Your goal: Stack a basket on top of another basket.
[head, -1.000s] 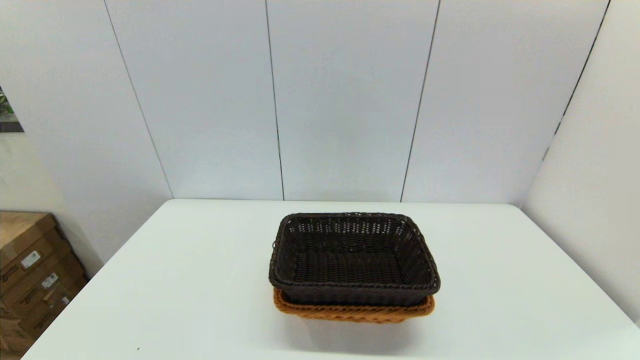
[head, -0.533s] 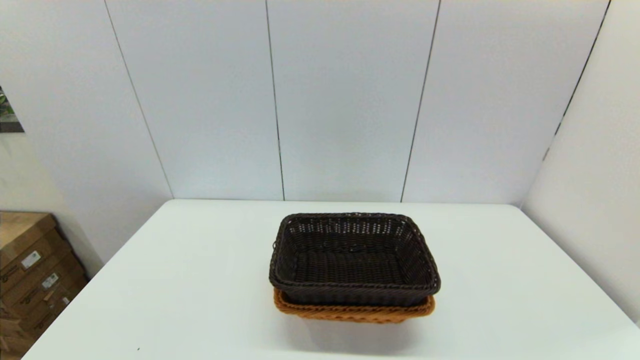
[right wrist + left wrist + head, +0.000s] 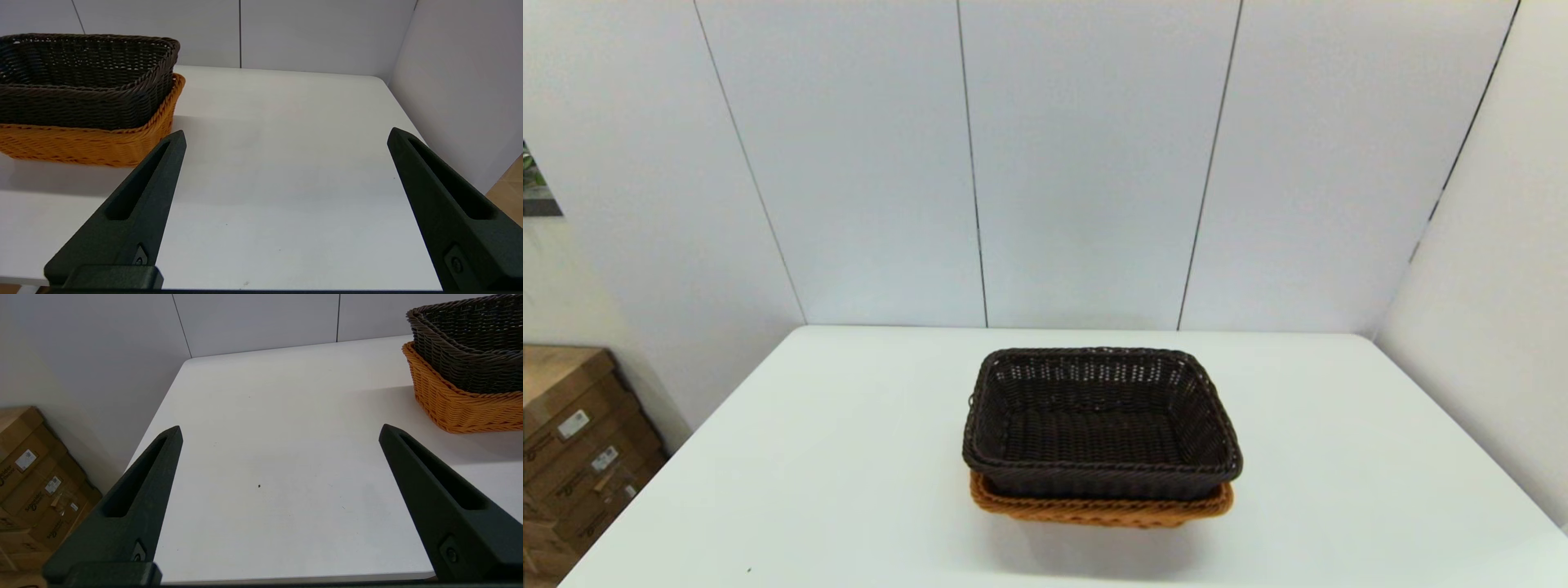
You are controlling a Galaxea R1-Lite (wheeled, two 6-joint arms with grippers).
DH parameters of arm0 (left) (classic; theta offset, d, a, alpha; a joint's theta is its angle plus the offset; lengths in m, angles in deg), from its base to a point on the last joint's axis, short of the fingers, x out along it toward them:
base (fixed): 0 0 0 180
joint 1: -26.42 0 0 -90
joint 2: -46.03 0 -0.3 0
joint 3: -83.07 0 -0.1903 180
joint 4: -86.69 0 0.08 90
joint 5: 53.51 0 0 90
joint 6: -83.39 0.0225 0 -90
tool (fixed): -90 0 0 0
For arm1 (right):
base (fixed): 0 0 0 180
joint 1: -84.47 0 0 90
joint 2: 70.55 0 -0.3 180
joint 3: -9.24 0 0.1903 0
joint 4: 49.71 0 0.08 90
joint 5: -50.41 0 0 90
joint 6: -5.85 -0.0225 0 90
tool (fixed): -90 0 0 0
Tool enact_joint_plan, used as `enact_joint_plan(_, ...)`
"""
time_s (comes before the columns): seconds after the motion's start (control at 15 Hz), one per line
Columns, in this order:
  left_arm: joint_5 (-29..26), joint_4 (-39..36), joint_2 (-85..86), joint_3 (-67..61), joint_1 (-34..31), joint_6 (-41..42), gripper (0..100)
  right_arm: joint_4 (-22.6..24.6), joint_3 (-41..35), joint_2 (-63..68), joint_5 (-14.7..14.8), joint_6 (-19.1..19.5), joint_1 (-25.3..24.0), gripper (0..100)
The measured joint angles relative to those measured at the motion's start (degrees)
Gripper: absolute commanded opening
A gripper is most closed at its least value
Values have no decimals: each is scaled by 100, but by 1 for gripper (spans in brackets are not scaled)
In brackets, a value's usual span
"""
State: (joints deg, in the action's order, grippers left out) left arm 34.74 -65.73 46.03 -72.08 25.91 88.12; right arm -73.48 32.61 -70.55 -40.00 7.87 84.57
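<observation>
Head view – dark basket: nested upright in the orange basket, near the middle of the white table.
Head view – orange basket: only the braided rim and a strip of wall visible beneath the dark one.
Head view – arms: out of sight.
Head view – cardboard boxes: on the floor beyond the table's left edge.
Left wrist view – left gripper: spread wide, nothing held, well above the near table edge.
Left wrist view – baskets: dark basket seated in orange basket, beyond the right-hand finger, apart from it.
Right wrist view – right gripper: spread wide, nothing held, well above bare table.
Right wrist view – baskets: dark basket inside orange basket, beyond the left-hand finger, near its tip, not touching.
</observation>
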Motion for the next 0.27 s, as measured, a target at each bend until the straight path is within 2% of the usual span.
enact_joint_plan(0.27, 0, 0, 0, 0, -1, 0, 100, 0, 0, 0, 0, -34, 0, 100)
